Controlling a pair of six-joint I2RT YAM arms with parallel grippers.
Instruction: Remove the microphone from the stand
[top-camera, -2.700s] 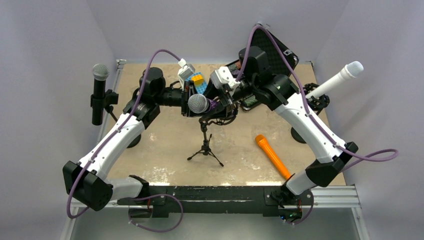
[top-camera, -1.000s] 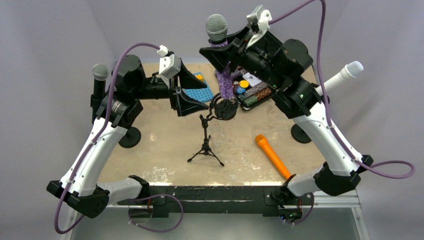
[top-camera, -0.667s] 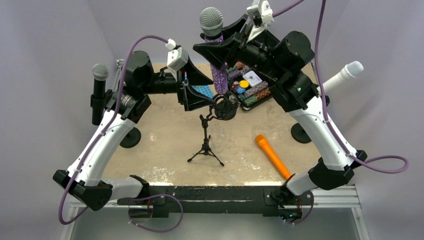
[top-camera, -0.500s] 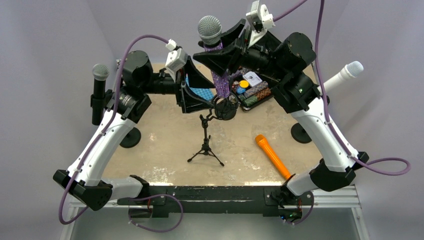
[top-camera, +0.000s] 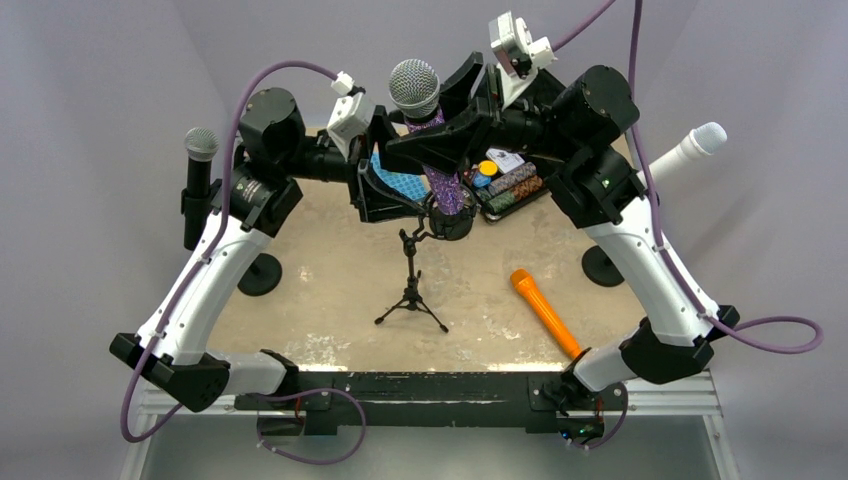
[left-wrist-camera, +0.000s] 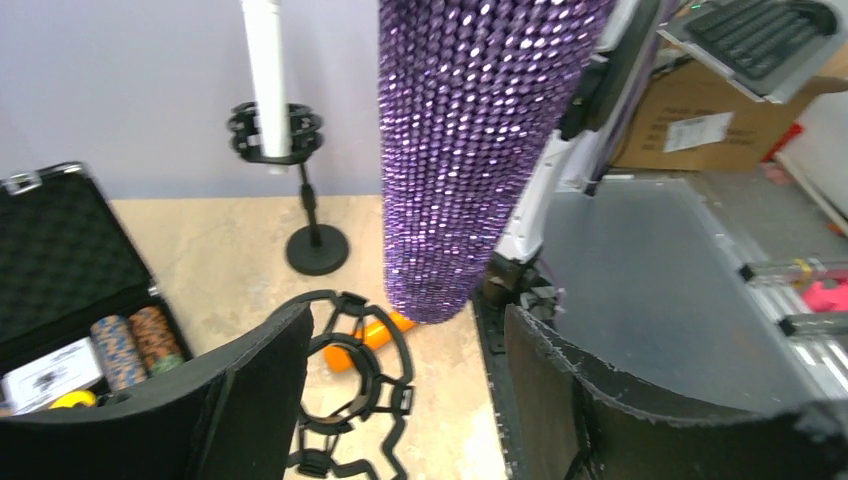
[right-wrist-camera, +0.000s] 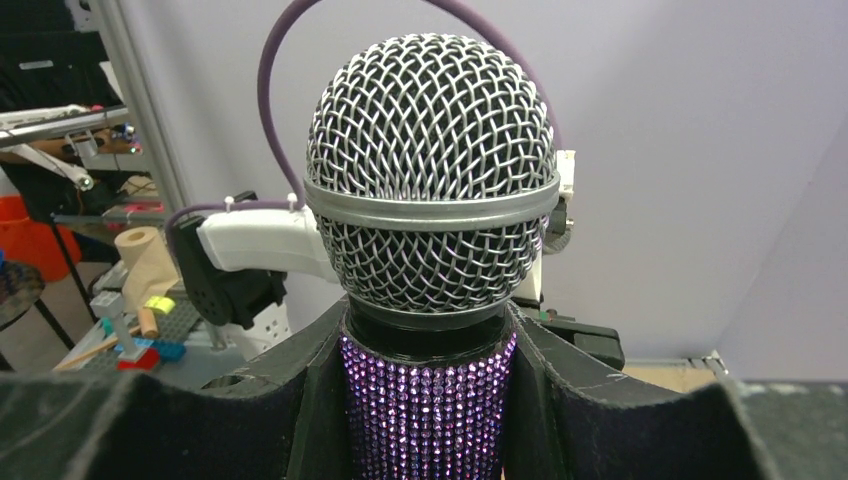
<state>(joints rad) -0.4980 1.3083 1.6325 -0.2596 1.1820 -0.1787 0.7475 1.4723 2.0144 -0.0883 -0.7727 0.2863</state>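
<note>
The microphone has a silver mesh head (top-camera: 415, 88) (right-wrist-camera: 432, 180) and a purple rhinestone body (top-camera: 442, 178) (left-wrist-camera: 480, 150). My right gripper (top-camera: 440, 135) (right-wrist-camera: 428, 400) is shut on the body just under the head and holds it upright above the table. Its lower end hangs free just above the empty black ring clip (top-camera: 447, 220) (left-wrist-camera: 345, 375) of the small tripod stand (top-camera: 411, 290). My left gripper (top-camera: 388, 195) (left-wrist-camera: 405, 400) is open above clip height, the ring lying by its left finger (left-wrist-camera: 250, 400), nothing gripped.
A black microphone on a stand (top-camera: 200, 185) is at the left edge and a white one (top-camera: 680, 155) at the right. An orange microphone (top-camera: 545, 312) lies on the table. An open case with chips (top-camera: 505, 180) and a blue plate (top-camera: 400, 183) sit at the back.
The microphone went up out of the clip in my right gripper. My left gripper moved up and its jaws opened.
</note>
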